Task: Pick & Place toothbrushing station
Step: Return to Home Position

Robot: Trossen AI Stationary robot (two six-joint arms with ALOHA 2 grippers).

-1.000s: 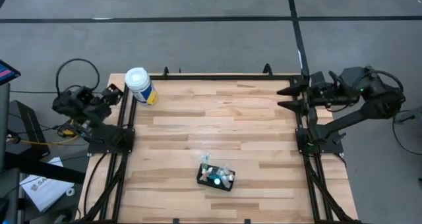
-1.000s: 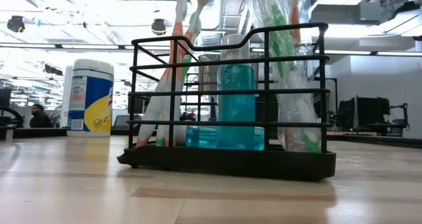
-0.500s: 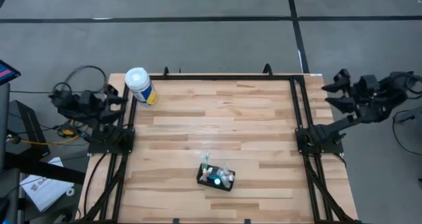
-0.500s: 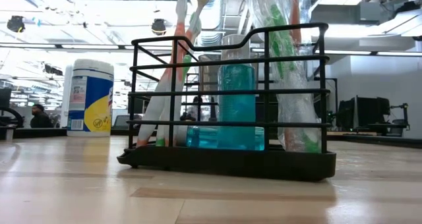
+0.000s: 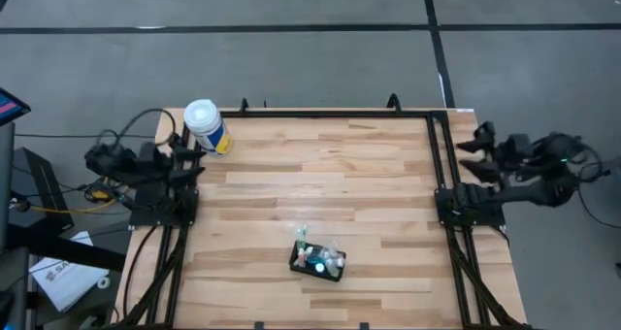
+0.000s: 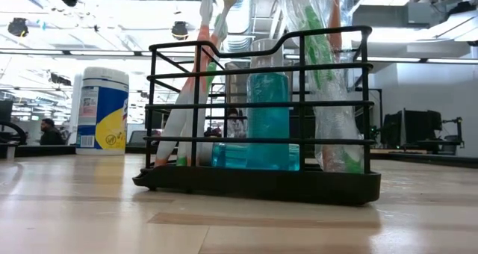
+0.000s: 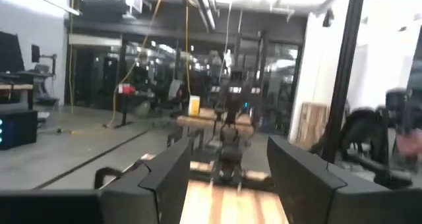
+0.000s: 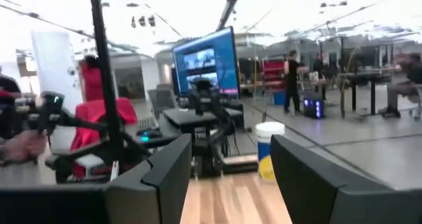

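1. spanning most of the high view, the wooden table (image 5: 291, 189) lies inside a black frame.
2. the left arm sits folded at the table's left edge. its left gripper (image 5: 189, 163) is over the frame rail, near the canister. its fingers (image 7: 165, 181) stand apart with nothing between them.
3. the right arm sits folded just outside the right edge. its right gripper (image 5: 473, 148) is off the wood and points toward the table. its fingers (image 8: 165, 174) are about half open and hold nothing.
4. the black wire holder (image 6: 258, 181) stands upright near the table's front edge, about midway between the sides and well apart from both arms.
5. the canister (image 5: 206, 126), with a white lid and a blue and yellow label, stands upright at the far left corner.
6. a blue bottle (image 6: 267, 119) stands inside the holder, in its middle.
7. toothbrushes (image 6: 200, 60), one orange and one yellow-tipped, lean in one end of the holder. wrapped brushes (image 6: 328, 134) with green and orange showing fill the other end.
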